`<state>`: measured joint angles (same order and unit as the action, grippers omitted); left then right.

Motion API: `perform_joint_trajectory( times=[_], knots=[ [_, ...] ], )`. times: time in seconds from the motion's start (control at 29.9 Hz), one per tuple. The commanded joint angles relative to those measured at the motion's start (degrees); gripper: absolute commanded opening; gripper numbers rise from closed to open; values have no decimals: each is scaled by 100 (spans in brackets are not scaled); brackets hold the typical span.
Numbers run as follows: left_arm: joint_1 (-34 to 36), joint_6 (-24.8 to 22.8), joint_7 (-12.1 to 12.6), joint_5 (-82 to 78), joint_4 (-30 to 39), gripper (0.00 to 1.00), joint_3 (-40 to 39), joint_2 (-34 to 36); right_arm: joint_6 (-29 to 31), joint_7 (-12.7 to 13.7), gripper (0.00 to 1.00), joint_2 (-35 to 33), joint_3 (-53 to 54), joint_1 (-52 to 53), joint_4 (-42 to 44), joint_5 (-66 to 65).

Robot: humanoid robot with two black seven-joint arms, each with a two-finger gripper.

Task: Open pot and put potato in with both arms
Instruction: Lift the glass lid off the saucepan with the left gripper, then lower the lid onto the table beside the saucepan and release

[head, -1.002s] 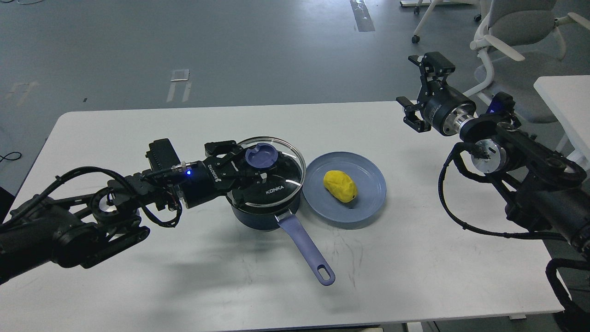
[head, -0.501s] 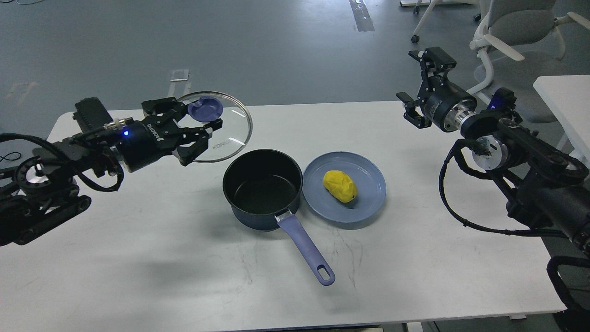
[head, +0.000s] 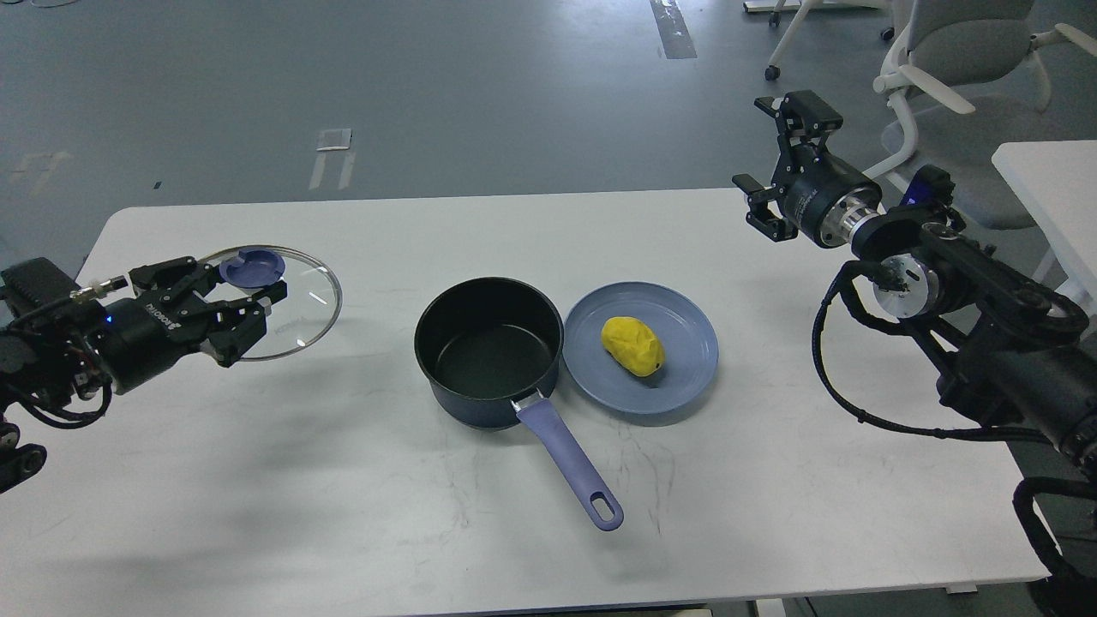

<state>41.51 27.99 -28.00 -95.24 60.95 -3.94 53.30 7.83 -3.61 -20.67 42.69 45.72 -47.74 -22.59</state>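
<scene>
A dark pot (head: 488, 351) with a purple handle (head: 570, 458) stands open and empty at the middle of the white table (head: 771, 514). A yellow potato (head: 632, 344) lies on a blue plate (head: 686, 377) just right of the pot. My left gripper (head: 236, 300) is shut on the blue knob of the glass lid (head: 296, 300) and holds it low over the table's left part, well left of the pot. My right gripper (head: 771, 163) is open and empty, raised over the table's back right edge, far from the potato.
A grey office chair (head: 960, 60) and a second white table (head: 1050, 188) stand behind and to the right of my right arm. The table's near edge runs along the bottom of the view.
My left gripper has lifted the lid off the pot, carried it left, and then lowered it towards the table's left part. The right arm has barely moved.
</scene>
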Motion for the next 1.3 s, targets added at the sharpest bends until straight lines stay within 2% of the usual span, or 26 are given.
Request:
perform_joint_trajectory(
  times=[0.0, 0.17, 0.4, 0.97, 1.27],
  knots=[
    [-248, 1, 0, 488, -196, 39, -1, 32, -1, 1, 100, -33, -155, 77, -42, 0],
    [-547, 1, 0, 700, -575, 39, -1, -48, -1, 1, 100, -42, -173, 112, -34, 0],
    [-758, 1, 0, 788, -1313, 39, 7, -539, -10, 1, 100, -16, -182, 121, -25, 0],
    [-855, 1, 0, 928, -1296, 40, 7, -1084, -10, 1, 100, -95, -270, 86, -16, 0],
    [-864, 1, 0, 937, -1393, 45, 16, -1322, -19, 1, 100, -95, -270, 95, -25, 0]
  ],
)
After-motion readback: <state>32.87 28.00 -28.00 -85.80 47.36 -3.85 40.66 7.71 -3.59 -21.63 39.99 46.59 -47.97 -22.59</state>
